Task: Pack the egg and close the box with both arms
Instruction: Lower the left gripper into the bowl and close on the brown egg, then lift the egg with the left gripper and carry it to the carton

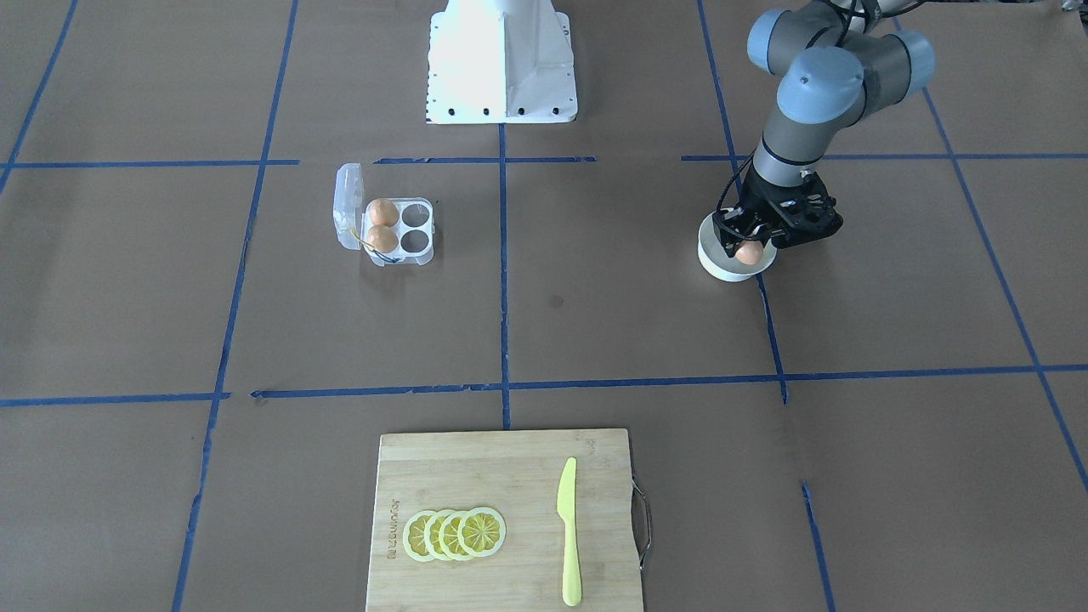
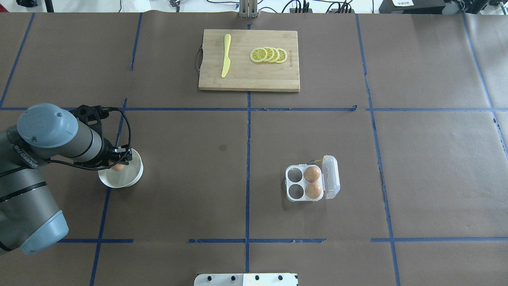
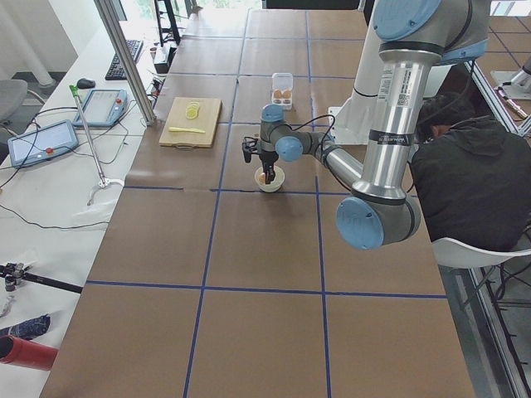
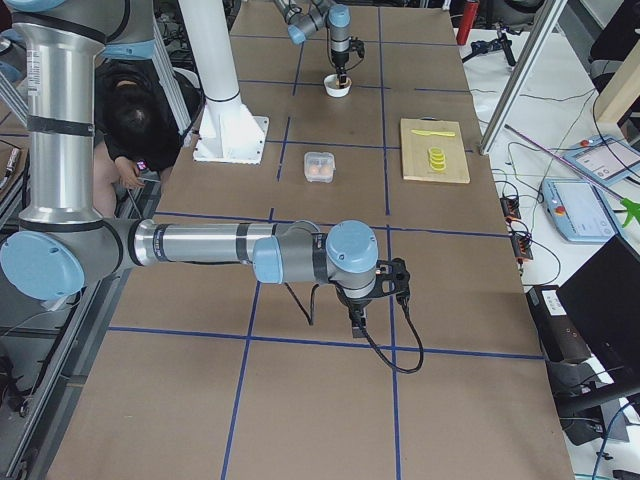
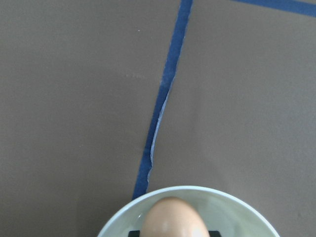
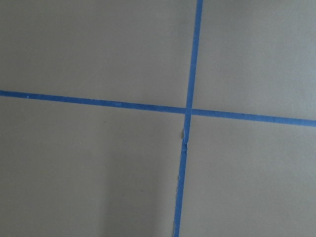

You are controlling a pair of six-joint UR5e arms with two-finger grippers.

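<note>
My left gripper (image 1: 748,245) is clamped on the egg (image 1: 749,253) over the white bowl (image 1: 718,265), right of frame. The egg carton (image 1: 399,229) lies open, centre-left. I can't tell the right gripper (image 4: 357,316) state.

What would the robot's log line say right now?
left gripper: astride egg in bowl, grip unclear | right gripper: away, state unclear | box: open, two eggs inside

box (image 2: 331,176): clear glossy plastic | egg (image 5: 173,217): smooth faintly shiny shell | bowl (image 5: 232,212): white glossy, possibly ceramic | table cover (image 2: 198,178): matt brown paper | board (image 2: 246,75): pale grained wood
</note>
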